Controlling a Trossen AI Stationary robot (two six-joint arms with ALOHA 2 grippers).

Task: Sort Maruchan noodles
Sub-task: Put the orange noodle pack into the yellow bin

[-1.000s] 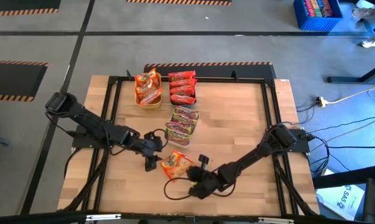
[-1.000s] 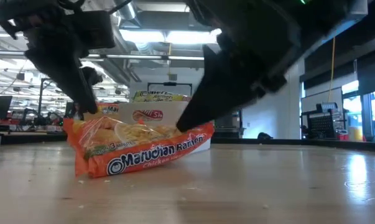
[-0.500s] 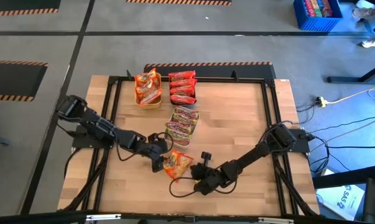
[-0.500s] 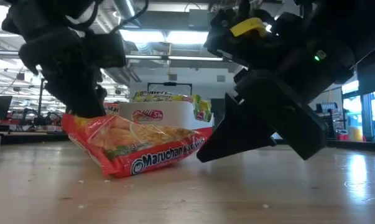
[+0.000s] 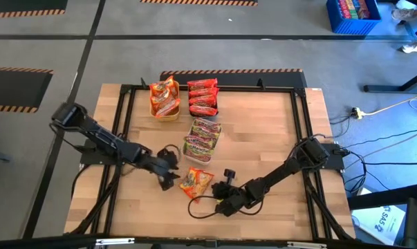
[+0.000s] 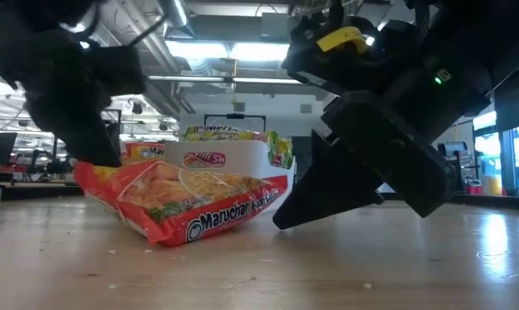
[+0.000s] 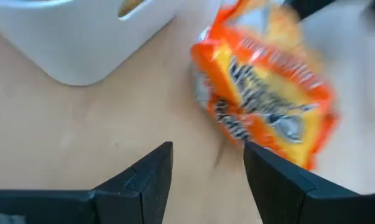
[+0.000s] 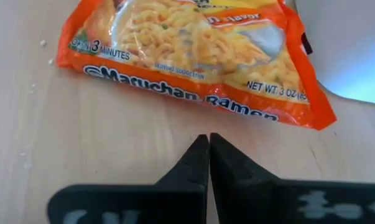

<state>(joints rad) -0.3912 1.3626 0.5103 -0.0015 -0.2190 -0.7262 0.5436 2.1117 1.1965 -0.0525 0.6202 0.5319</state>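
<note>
The right gripper [image 5: 220, 201] lay low over the near part of the wooden counter [image 5: 277, 131], its two dark fingers [image 8: 207, 155] pressed together and holding nothing. Just beyond its tip, on the side toward the left arm, sat the loose orange crinkly plastic Maruchan ramen packet [image 5: 196, 182]. In the right wrist view the packet [image 8: 193, 56] lay broadside to the fingers, its long axis running across the line of approach, with a strip of bare wood between the fingertips and the packet's near edge.

The left gripper [image 5: 168, 176] stood just beside the packet's opposite end. Its fingers [image 7: 147, 180] were spread, with nothing between them. In the left wrist view the packet [image 7: 265, 93] lay ahead of the fingers and off to one side, not yet between them. In the low view the packet [image 6: 182, 202] rested on the counter, tilted, with one end raised.

Judgement: both grippers were near the packet. Only the left gripper stood ready to close on it, so the pick likely fell to that arm. It would need to shift sideways to bring one packet edge between its fingers.

Farther back lay a white tray [image 5: 196, 156] of green-pink packets [image 5: 202, 139]. At the far edge sat a yellow tray [image 5: 168, 116] of orange packets [image 5: 164, 97] and a stack of red packets [image 5: 202, 96].
</note>
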